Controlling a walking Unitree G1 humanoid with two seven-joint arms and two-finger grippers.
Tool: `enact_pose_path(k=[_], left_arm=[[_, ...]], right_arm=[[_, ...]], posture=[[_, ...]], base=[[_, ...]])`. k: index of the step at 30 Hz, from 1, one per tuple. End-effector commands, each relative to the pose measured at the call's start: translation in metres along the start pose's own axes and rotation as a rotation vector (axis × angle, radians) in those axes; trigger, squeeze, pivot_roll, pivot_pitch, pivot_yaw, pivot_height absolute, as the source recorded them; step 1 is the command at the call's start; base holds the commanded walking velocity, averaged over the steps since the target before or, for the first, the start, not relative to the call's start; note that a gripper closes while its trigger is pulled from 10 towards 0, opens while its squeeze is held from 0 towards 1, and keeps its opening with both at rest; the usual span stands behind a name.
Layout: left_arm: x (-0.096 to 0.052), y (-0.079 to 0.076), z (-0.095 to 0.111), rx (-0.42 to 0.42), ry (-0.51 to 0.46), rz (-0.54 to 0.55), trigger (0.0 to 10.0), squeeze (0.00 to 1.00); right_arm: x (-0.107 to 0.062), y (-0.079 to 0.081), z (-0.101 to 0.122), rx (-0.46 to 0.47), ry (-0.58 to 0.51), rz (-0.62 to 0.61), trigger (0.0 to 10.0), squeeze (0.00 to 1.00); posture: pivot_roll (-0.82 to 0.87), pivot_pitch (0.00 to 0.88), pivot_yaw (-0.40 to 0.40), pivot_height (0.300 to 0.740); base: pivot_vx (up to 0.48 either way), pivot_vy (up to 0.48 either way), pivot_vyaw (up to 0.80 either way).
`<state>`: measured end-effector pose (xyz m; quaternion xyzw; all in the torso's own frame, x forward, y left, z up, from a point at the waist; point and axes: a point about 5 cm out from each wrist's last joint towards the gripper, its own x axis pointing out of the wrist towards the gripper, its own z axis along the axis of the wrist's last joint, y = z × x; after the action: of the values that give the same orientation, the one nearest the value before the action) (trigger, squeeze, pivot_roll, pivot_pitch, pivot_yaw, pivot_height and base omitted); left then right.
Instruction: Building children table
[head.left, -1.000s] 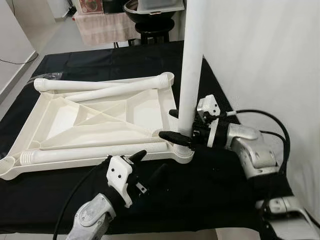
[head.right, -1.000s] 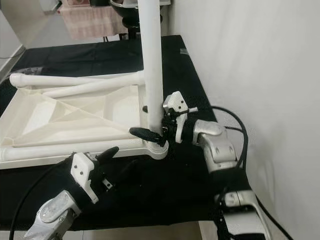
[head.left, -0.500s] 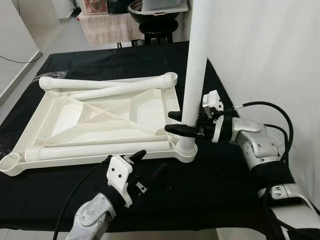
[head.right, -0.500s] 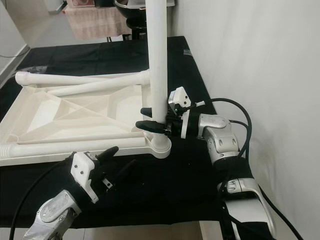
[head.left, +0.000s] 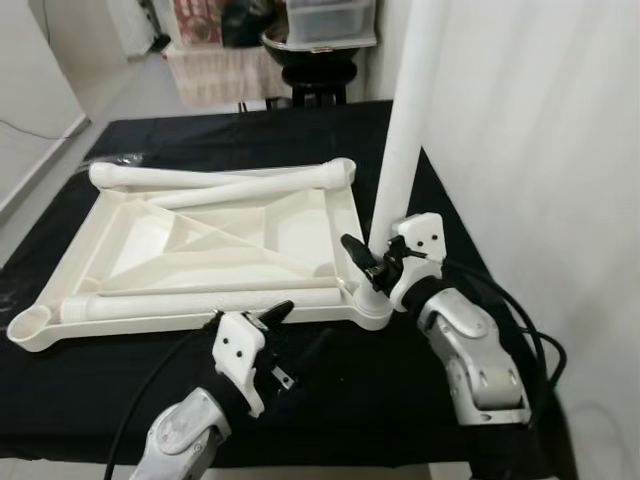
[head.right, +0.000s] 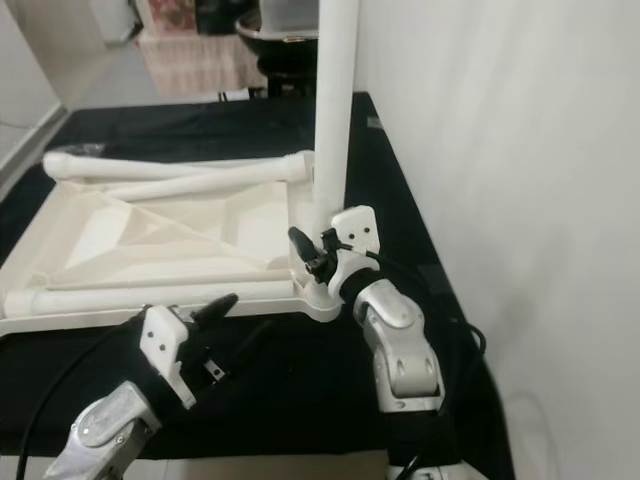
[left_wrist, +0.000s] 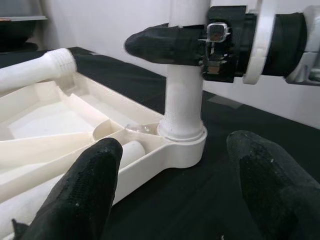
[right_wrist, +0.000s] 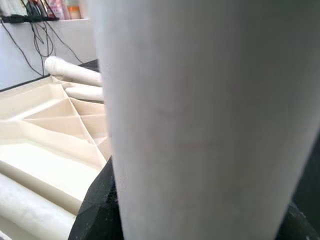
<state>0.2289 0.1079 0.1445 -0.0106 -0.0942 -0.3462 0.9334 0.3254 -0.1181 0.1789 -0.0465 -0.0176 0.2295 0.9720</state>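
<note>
1. Left eye view: the white plastic tabletop (head.left: 200, 240) lies upside down on the black cloth-covered table (head.left: 420, 400), ribs up. One tall white plastic leg (head.left: 405, 130) stands upright in the near right corner socket (head.left: 372, 305). The right gripper (head.left: 375, 262) clamps that leg low down, just above the socket. Best advice here: keep the leg plumb and press or twist straight down the axis, or the joint may bind.

2. Right eye view: three loose white tube legs (head.right: 190, 170) rest inside the tabletop's rim, two crossing at the far edge, one along the near edge. The left gripper (head.right: 235, 320) hovers over the cloth just beside the near rim, fingers spread wide, holding nothing. It looks well placed to pin the rim if the tabletop starts to skate.

3. Left wrist view: between the two parted left fingers (left_wrist: 85, 185) sits the socket, the leg's collar looking seated in it. A right finger wraps the leg above.

4. Right wrist view: the leg is pressed tight between the right fingers (right_wrist: 97, 210), close against the lens. A grip this low gives little leverage against wobble up top, so go gently.
</note>
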Motion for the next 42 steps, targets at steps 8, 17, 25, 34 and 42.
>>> enact_pose_path(k=[8,17,25,34,42], left_arm=[[-0.003,0.001,-0.005,0.012,0.026,0.010,10.0,0.00],[-0.001,0.002,-0.005,0.007,0.032,0.000,10.0,0.00],[-0.002,-0.001,-0.006,0.004,0.039,0.000,10.0,0.00],[-0.001,-0.002,-0.004,-0.001,0.037,-0.007,10.0,0.00],[-0.004,-0.003,-0.002,-0.003,0.038,-0.010,10.0,0.00]], right_arm=[[-0.005,-0.007,-0.034,0.048,0.185,-0.067,10.0,0.74],[-0.001,-0.020,0.000,0.036,0.032,0.306,10.0,0.00],[-0.005,-0.039,0.005,-0.068,0.091,0.563,10.0,0.00],[0.010,-0.046,0.008,-0.066,0.109,0.582,0.0,0.00],[-0.024,-0.059,-0.026,-0.036,0.223,0.212,0.0,0.00]], posture=[[-0.05,0.165,0.029,0.740],[-0.03,0.160,0.027,0.740],[-0.03,0.158,0.025,0.740],[-0.03,0.161,0.031,0.740],[-0.04,0.172,0.012,0.740]], base=[[0.000,0.000,0.00],[0.000,0.000,0.00],[0.000,0.000,0.00],[0.000,0.000,0.00],[0.000,0.000,0.00]])
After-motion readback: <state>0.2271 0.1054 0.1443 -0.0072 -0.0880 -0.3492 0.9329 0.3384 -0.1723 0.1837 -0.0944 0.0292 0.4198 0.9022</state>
